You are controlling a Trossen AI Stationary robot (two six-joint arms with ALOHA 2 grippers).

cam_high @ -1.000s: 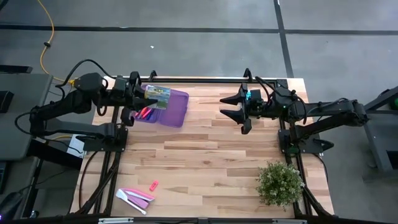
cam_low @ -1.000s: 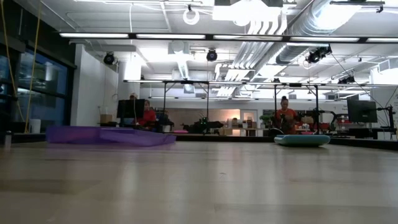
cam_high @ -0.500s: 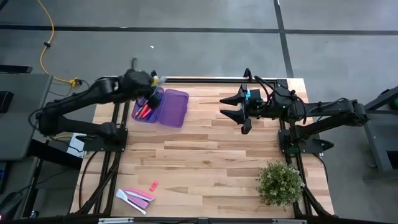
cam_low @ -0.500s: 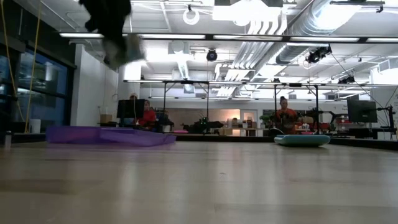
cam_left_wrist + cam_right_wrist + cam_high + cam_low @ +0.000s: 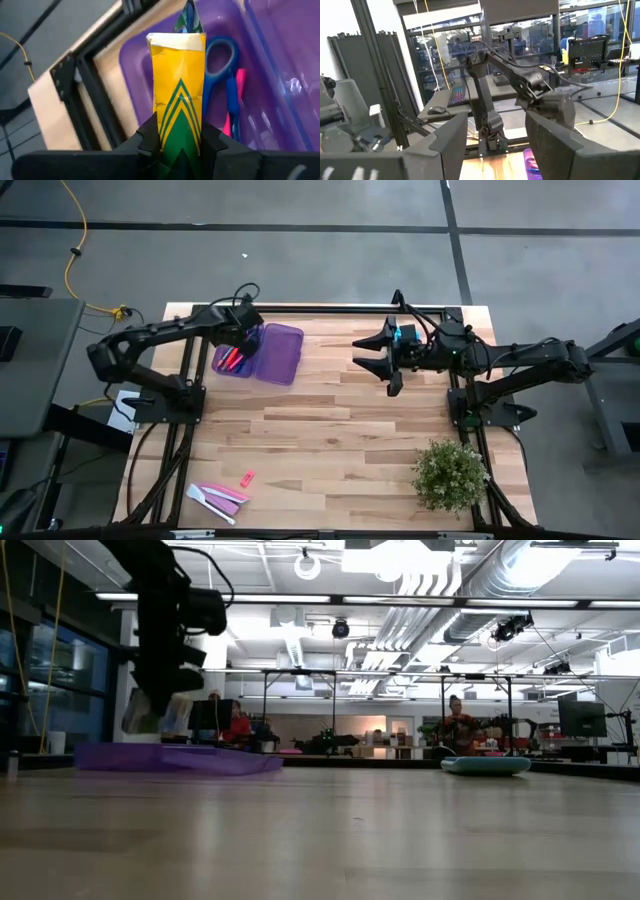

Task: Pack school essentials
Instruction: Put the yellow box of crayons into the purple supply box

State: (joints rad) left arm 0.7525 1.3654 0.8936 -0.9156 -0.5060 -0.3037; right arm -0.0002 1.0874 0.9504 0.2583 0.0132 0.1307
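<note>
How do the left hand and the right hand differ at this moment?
The left hand is shut on the yellow-green crayon box; the right hand is open and holds nothing. The left hand hangs over the purple bin at the table's far left; the right hand waits above a teal case, far right. Both are dark, two-fingered.

A bushy green plant (image 5: pixel 451 474) stands on the wooden table (image 5: pixel 350 430).
</note>
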